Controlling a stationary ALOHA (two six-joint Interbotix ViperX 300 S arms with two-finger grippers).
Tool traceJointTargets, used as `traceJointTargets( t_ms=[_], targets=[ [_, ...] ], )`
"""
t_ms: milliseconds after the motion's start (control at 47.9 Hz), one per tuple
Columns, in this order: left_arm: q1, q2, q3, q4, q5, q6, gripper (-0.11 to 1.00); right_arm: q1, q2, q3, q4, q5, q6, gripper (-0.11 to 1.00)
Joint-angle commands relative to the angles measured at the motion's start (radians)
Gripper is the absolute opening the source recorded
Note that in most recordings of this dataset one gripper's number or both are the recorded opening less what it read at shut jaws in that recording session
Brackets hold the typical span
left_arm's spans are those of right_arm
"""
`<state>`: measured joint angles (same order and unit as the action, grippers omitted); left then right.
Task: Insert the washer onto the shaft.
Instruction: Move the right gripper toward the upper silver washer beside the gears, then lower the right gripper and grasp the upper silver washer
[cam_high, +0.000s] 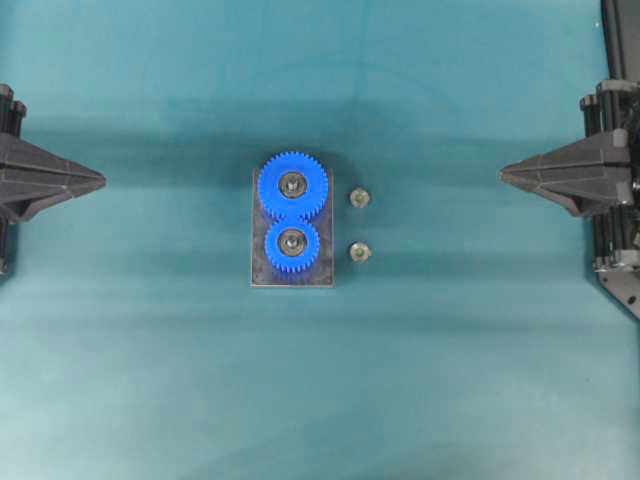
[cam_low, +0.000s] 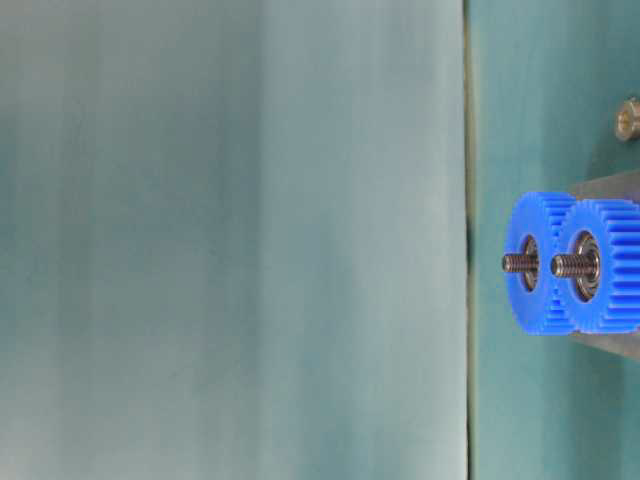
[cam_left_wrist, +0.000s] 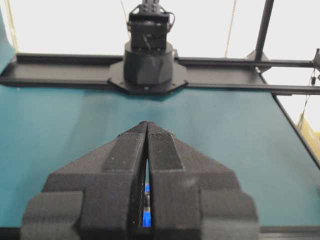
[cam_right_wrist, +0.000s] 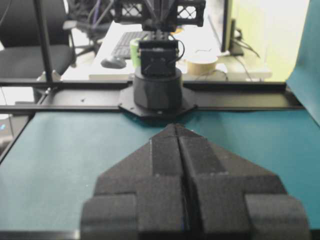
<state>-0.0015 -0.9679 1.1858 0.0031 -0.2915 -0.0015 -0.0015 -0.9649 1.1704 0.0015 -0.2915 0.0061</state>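
Two blue gears, a larger one (cam_high: 294, 185) and a smaller one (cam_high: 292, 247), sit meshed on a grey plate (cam_high: 262, 277) at the table's middle. A threaded steel shaft (cam_low: 518, 263) stands up through each gear's hub, the other shaft (cam_low: 565, 265) close beside it. Just right of the plate lie two small metal washers, one farther back (cam_high: 359, 197) and one nearer (cam_high: 359, 251). My left gripper (cam_high: 100, 180) hangs at the left edge, shut and holding nothing. At the right edge my right gripper (cam_high: 504, 174) is likewise shut and holding nothing. Both tips point toward the gears from far off.
Teal cloth (cam_high: 320, 400) covers the whole table. Across the table from the left wrist camera stands the opposite arm's black base (cam_left_wrist: 147, 65) on a rail, and the other base (cam_right_wrist: 157, 85) faces the right wrist camera.
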Motion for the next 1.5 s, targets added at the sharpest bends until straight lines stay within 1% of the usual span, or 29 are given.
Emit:
traceJointTargets(
  t_ms=[0, 21, 42, 84, 104, 167, 209, 293, 418, 522, 648, 815, 1003, 1066, 1128, 1149, 1212, 1275, 1337, 1379, 1483],
  targets=[
    [-0.023, 0.005, -0.018, 0.011, 0.009, -0.031, 0.00, -0.017, 0.014, -0.018, 0.031, 0.012, 0.014, 0.01],
    [-0.025, 0.008, -0.023, 0.011, 0.018, -0.034, 0.00, -0.021, 0.015, -0.025, 0.057, 0.037, 0.017, 0.01],
    [-0.026, 0.008, -0.026, 0.011, 0.031, -0.035, 0.00, -0.034, 0.018, -0.040, 0.094, 0.094, 0.026, 0.01],
    [-0.028, 0.012, -0.038, 0.011, 0.063, -0.038, 0.00, -0.054, 0.023, -0.058, 0.132, 0.192, 0.035, 0.01],
    [-0.026, 0.017, -0.044, 0.011, 0.078, -0.038, 0.00, -0.067, 0.026, -0.067, 0.140, 0.247, 0.038, 0.01],
    [-0.028, 0.034, -0.061, 0.011, 0.115, -0.035, 0.00, -0.101, 0.044, -0.097, 0.141, 0.388, 0.044, 0.01],
    [-0.026, 0.046, -0.069, 0.011, 0.140, -0.035, 0.00, -0.120, 0.061, -0.123, 0.141, 0.460, 0.041, 0.01],
    [-0.026, 0.080, -0.086, 0.011, 0.178, -0.035, 0.00, -0.147, 0.115, -0.170, 0.140, 0.551, 0.040, 0.01],
    [-0.028, 0.126, -0.109, 0.011, 0.193, -0.035, 0.00, -0.153, 0.235, -0.235, 0.138, 0.649, 0.038, 0.01],
    [-0.026, 0.167, -0.120, 0.011, 0.196, -0.035, 0.00, -0.152, 0.339, -0.285, 0.138, 0.704, 0.038, 0.01],
    [-0.028, 0.201, -0.115, 0.011, 0.196, -0.040, 0.00, -0.155, 0.451, -0.324, 0.127, 0.719, 0.035, 0.01],
    [-0.026, 0.196, -0.109, 0.011, 0.216, -0.043, 0.00, -0.163, 0.592, -0.362, 0.121, 0.727, 0.035, 0.01],
    [-0.021, 0.161, -0.110, 0.011, 0.299, -0.048, 0.00, -0.164, 0.744, -0.419, 0.118, 0.733, 0.028, 0.02],
    [-0.023, 0.152, -0.112, 0.011, 0.313, -0.049, 0.00, -0.167, 0.792, -0.437, 0.120, 0.741, 0.025, 0.11],
    [-0.021, 0.143, -0.110, 0.011, 0.325, -0.049, 0.00, -0.173, 0.838, -0.457, 0.118, 0.753, 0.026, 0.25],
    [-0.023, 0.140, -0.109, 0.011, 0.325, -0.049, 0.00, -0.176, 0.859, -0.468, 0.117, 0.756, 0.026, 0.32],
    [-0.023, 0.133, -0.106, 0.011, 0.333, -0.049, 0.00, -0.178, 0.902, -0.488, 0.106, 0.759, 0.023, 0.50],
    [-0.023, 0.133, -0.106, 0.011, 0.347, -0.051, 0.00, -0.179, 0.942, -0.509, 0.084, 0.756, 0.023, 0.70],
    [-0.023, 0.132, -0.109, 0.011, 0.367, -0.051, 0.00, -0.179, 0.977, -0.535, 0.064, 0.761, 0.023, 0.85],
    [-0.023, 0.129, -0.109, 0.011, 0.373, -0.051, 0.00, -0.181, 0.997, -0.552, 0.057, 0.764, 0.023, 0.90],
    [-0.023, 0.126, -0.109, 0.012, 0.377, -0.049, 0.00, -0.187, 1.043, -0.588, 0.043, 0.769, 0.023, 0.83]
  ],
)
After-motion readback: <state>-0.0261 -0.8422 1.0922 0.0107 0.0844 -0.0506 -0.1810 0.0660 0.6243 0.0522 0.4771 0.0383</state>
